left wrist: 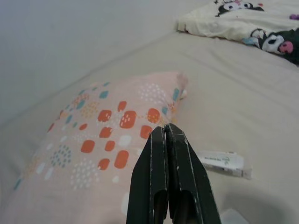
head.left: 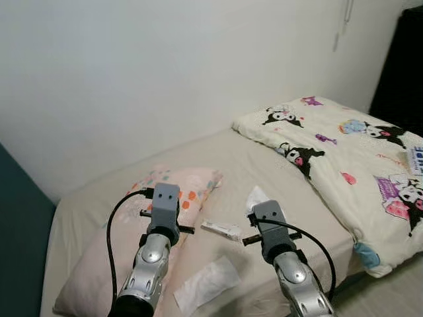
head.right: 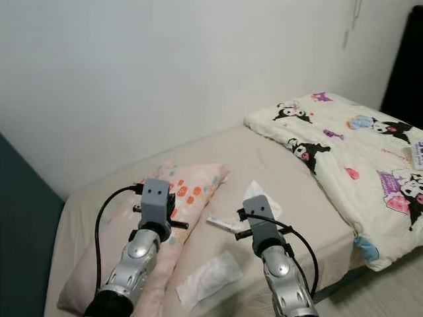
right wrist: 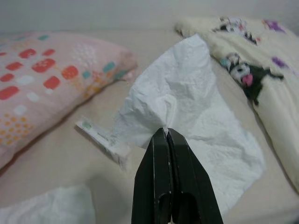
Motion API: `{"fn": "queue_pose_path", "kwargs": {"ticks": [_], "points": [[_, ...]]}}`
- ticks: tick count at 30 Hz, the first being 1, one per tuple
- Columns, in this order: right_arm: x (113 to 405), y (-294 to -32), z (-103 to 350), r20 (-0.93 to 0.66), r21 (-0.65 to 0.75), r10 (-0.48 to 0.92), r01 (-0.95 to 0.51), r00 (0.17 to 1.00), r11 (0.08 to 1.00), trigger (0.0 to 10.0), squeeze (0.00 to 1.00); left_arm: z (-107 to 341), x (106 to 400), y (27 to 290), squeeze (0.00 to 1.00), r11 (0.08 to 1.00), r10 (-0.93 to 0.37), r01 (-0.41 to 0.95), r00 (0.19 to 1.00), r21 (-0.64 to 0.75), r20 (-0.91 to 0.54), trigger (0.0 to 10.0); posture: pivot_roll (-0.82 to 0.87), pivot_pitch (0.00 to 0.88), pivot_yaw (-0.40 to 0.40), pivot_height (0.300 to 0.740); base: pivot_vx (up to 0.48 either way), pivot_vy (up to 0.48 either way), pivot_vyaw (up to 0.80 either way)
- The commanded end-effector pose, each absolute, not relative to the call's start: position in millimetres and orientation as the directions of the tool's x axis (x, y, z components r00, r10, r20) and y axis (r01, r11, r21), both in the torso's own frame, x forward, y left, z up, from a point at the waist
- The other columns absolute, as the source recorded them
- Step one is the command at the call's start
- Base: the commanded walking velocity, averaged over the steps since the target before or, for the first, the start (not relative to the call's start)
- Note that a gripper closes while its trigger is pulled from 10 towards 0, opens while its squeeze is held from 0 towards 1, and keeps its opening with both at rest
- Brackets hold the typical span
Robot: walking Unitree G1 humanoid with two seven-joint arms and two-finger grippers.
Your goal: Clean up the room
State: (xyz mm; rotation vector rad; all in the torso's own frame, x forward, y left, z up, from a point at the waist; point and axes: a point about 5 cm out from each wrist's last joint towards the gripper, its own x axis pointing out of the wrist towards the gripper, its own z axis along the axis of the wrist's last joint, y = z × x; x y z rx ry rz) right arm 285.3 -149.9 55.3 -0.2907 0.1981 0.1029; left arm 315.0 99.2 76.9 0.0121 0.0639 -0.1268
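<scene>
Shown mid-pickup: right gripper clenched on a crumpled white tissue, pinched at its near edge and lifted well above the beige bed sheet, right of the patterned pink pillow. Left gripper pressed shut on nothing, hovering over the near right edge of that pillow. Still to be cleared: a small white wrapper lying flat between the two arms, and a second flattened tissue nearer the front edge of the bed. Best done by keeping the pinch firm, since only a small fold appears caught, and by keeping the tissue high so its hanging part does not drag the wrapper below. Cartoon-print quilt folded at far right, well apart from the work.
</scene>
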Motion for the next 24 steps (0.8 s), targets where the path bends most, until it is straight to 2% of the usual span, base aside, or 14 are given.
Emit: {"fn": "queue_pose_path", "kwargs": {"ticks": [1,5,8,21,22,24], "points": [[284,-146,56,-0.212,-0.258,0.083,-0.138,0.974,0.956,10.0,0.00,73,313,107,0.00,0.992,-0.119,0.121,0.989,0.018,-0.085,10.0,-0.11,0.014,0.193,0.740,0.000,0.000,0.00],[278,-157,54,-0.224,-0.273,0.066,-0.127,0.972,0.954,10.0,0.00,76,318,98,0.00,0.981,-0.186,0.190,0.978,0.034,-0.095,10.0,-0.13,0.031,0.256,0.740,0.000,0.000,0.00],[274,-155,52,-0.233,-0.284,0.088,-0.154,0.969,0.946,10.0,0.00,77,321,98,0.00,0.978,-0.202,0.207,0.974,0.040,-0.101,10.0,-0.13,0.040,0.265,0.740,0.000,0.000,0.00],[280,-140,51,-0.262,-0.289,0.186,-0.261,0.947,0.921,10.0,0.00,67,306,116,0.00,0.995,-0.085,0.090,0.989,0.043,-0.118,10.0,-0.10,0.007,0.144,0.740,0.000,0.000,0.00],[281,-138,51,-0.267,-0.287,0.208,-0.284,0.941,0.915,10.0,0.00,65,303,120,0.00,0.997,-0.056,0.060,0.992,0.038,-0.113,10.0,-0.07,0.000,0.093,0.740,0.000,0.000,0.00],[282,-136,51,-0.270,-0.283,0.217,-0.293,0.938,0.913,10.0,0.00,65,302,121,0.00,0.998,-0.042,0.046,0.993,0.035,-0.109,10.0,-0.07,0.000,0.085,0.740,0.000,0.000,0.00]]}}
